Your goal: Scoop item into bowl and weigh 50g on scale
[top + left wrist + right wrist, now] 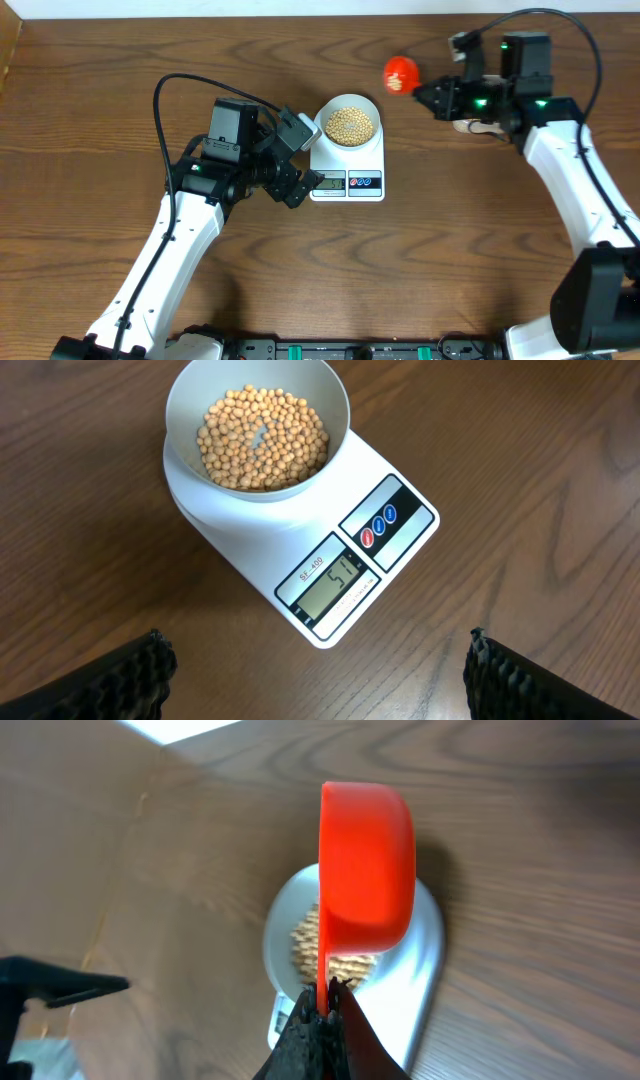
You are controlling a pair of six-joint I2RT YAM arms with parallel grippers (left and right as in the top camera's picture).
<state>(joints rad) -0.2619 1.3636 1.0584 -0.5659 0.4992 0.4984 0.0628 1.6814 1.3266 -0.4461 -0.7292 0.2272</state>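
left pincer [320, 675] spread wide, pointing down | right pincer [325, 1005] clamped on scoop [365, 860] handle

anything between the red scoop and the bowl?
No. Overhead shows only bare table between the red scoop and the bowl.

Beans [262, 438] in bowl [330, 405], on scale [300, 540]

Scoop [366, 860] hides bowl [281, 934] (partly).
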